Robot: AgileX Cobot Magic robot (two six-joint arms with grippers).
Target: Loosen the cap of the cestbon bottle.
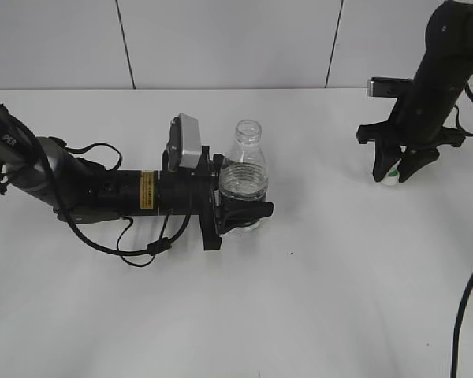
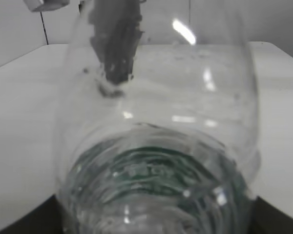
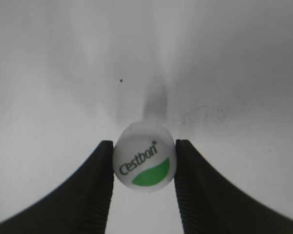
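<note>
The cestbon bottle [image 1: 243,164] stands upright mid-table, clear, part full of water, its neck open with no cap on it. My left gripper [image 1: 241,214] lies low along the table and is shut on the bottle's lower body. The bottle fills the left wrist view [image 2: 156,122], with no label on it. The cap [image 1: 391,175] is at the far right, white with a green patch, resting on or just above the table. My right gripper [image 1: 394,169] points down and is shut on it. In the right wrist view the cap [image 3: 144,163] sits between both fingers [image 3: 144,144].
The white table [image 1: 315,283] runs to a grey tiled wall [image 1: 221,39] at the back. The left arm's cables [image 1: 134,248] loop on the table beside the arm. A black cable [image 1: 463,315] hangs at the front right edge.
</note>
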